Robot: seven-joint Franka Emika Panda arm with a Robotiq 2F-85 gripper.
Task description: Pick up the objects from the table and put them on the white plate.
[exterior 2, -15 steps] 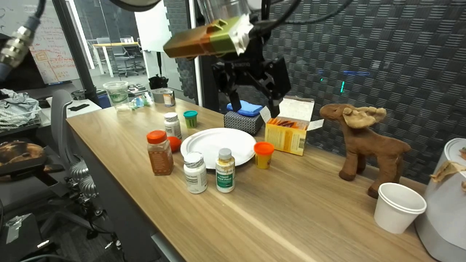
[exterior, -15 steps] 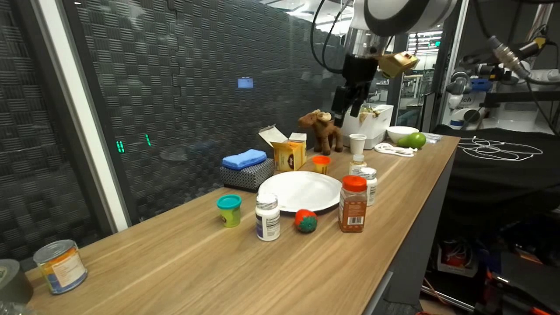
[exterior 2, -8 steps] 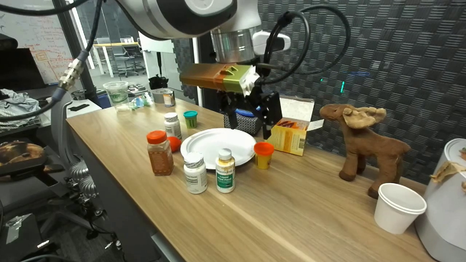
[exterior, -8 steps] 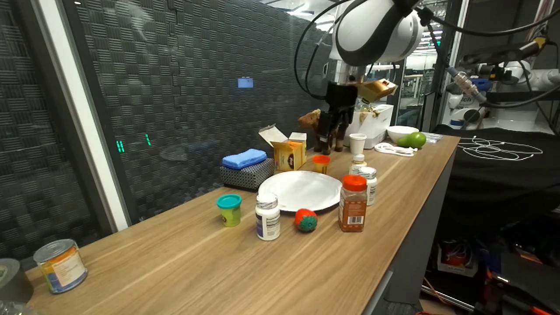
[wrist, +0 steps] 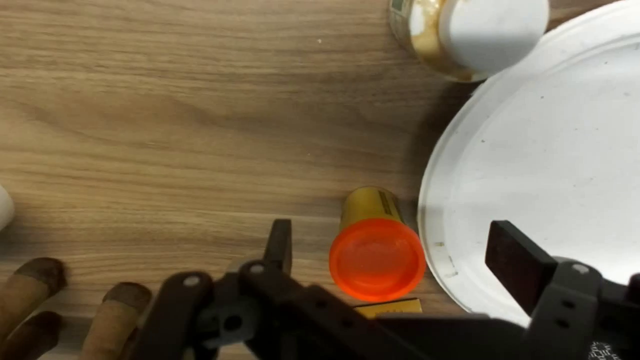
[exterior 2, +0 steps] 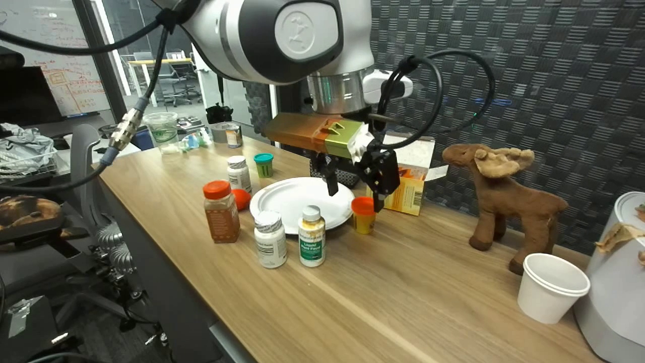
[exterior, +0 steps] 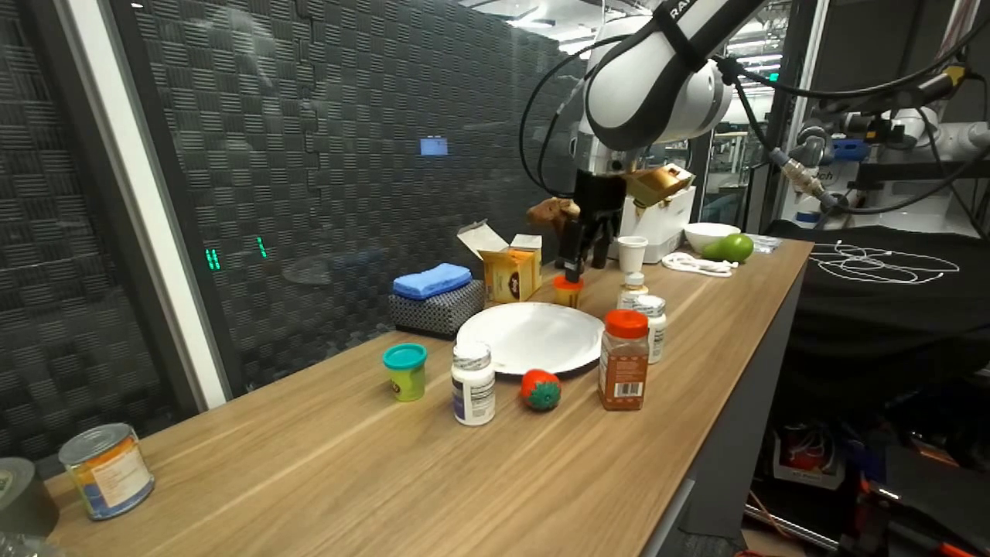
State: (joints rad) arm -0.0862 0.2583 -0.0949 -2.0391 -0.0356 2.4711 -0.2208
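On the table (exterior: 433,480), one white plate (exterior: 534,336), round, no object set on it yet; placing therefore judged to be at its outset, with the first pick in preparation; tool (exterior 2: 355,198): jaws parted, nothing held; orange-lidded tub (wrist: 377,260), yellow-bodied, upright just beside the plate; seen between the tool's fingers (wrist: 520,267) in the wrist view, a gap to either side, hence probably the intended first item; whether the fingertips reach below its lid, cannot be told.

Left to place, all off the plate: the tub just named; white pill bottle (exterior: 473,391), upright; small green cup (exterior: 405,374), teal lid on; red-green piece (exterior: 541,389), strawberry-like, between that pill bottle and the spice jar (exterior: 624,363), brown, red lid on; another white pill bottle (exterior 2: 270,242), upright, just beside the plant-food bottle (exterior 2: 312,237), pale-capped, near the plate's rim.

Markings: plant-food bottle, green panel, "Liquid Plant Food" legible in an exterior view, the line above it blurred; spice jar, barcode on a white patch, other print too small; pill bottles, printed labels, no word certain; yellow box (exterior 2: 407,195), flaps up, near the tub, barcode on one face, brand mark not safely readable; tin (exterior: 108,473), well apart from the plate, orange-and-blue label, its small print unread; whiteboard (exterior 2: 70,85) in the background, red handwriting, illegible at this size.
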